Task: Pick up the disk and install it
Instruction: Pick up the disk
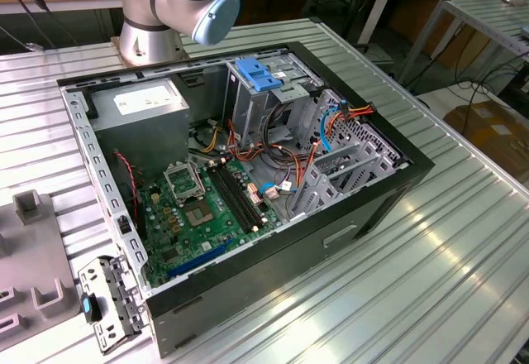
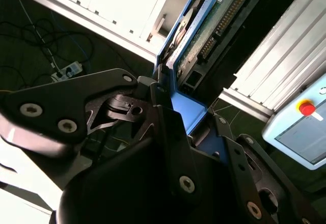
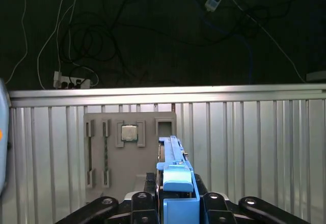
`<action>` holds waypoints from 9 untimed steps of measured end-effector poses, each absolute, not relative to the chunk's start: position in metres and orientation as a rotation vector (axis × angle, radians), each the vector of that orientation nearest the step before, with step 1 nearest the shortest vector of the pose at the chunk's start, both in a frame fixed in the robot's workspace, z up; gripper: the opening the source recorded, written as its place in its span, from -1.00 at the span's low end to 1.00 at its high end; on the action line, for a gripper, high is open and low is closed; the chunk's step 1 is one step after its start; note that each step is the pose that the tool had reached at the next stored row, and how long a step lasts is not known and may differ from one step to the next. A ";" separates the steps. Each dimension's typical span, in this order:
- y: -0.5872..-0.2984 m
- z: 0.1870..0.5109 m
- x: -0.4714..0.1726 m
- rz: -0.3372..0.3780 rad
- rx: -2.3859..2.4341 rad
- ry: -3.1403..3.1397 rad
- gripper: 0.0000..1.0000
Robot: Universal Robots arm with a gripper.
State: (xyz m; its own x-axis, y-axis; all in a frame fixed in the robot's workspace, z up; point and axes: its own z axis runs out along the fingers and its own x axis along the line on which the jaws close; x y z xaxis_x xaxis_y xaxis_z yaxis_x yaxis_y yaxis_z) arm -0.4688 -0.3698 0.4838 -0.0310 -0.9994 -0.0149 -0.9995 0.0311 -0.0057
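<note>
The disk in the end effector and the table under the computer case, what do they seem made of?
On the disk, the blue frame looks like glossy moulded plastic; one face shows a green circuit board. And the table looks like bare aluminium: silvery, ribbed, reflective.

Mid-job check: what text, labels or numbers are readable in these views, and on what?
No text is legible.
The power supply label: print too small.
A sticker on the disk: blurred.
The chip in the grey fixture: markings too small.
</note>
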 end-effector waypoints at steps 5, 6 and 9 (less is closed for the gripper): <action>-0.370 0.492 -0.469 0.009 -2.177 2.245 -0.25; -0.370 0.492 -0.469 0.008 -2.177 2.246 -0.25; -0.370 0.495 -0.468 0.001 -2.180 2.249 -0.25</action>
